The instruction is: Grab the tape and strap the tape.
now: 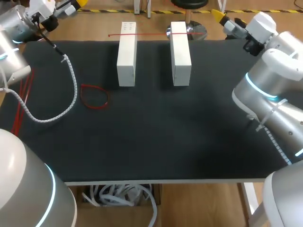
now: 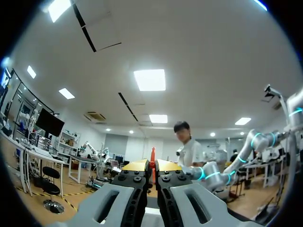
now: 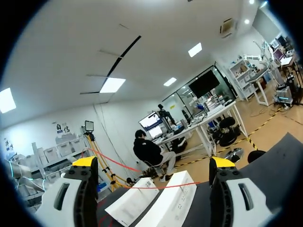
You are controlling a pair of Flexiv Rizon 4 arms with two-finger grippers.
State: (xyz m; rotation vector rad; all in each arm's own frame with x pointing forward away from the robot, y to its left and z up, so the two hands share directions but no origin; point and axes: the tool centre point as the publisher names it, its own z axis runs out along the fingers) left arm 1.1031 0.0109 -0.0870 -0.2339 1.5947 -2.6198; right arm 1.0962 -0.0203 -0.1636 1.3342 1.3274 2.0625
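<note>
A thin red tape (image 1: 151, 34) runs straight across the far ends of two white blocks (image 1: 127, 54) (image 1: 180, 53). A second piece forms a red loop (image 1: 93, 97) flat on the black mat. My left gripper (image 1: 75, 4) is raised beyond the table's far left corner; in its wrist view the gripper (image 2: 152, 165) is shut, with a short red tape end (image 2: 152, 153) sticking out between the yellow tips. My right gripper (image 1: 218, 15) is up at the far right, open and empty (image 3: 154, 163). Ahead of and below it lie the blocks (image 3: 165, 203) and the stretched tape (image 3: 156, 186).
The black mat (image 1: 156, 137) covers the table. A white coiled cable (image 1: 71, 90) from my left arm curves over the mat's left part, beside the loop. More red strands (image 1: 21, 106) hang at the left edge. My right arm's body (image 1: 270, 94) stands over the right side.
</note>
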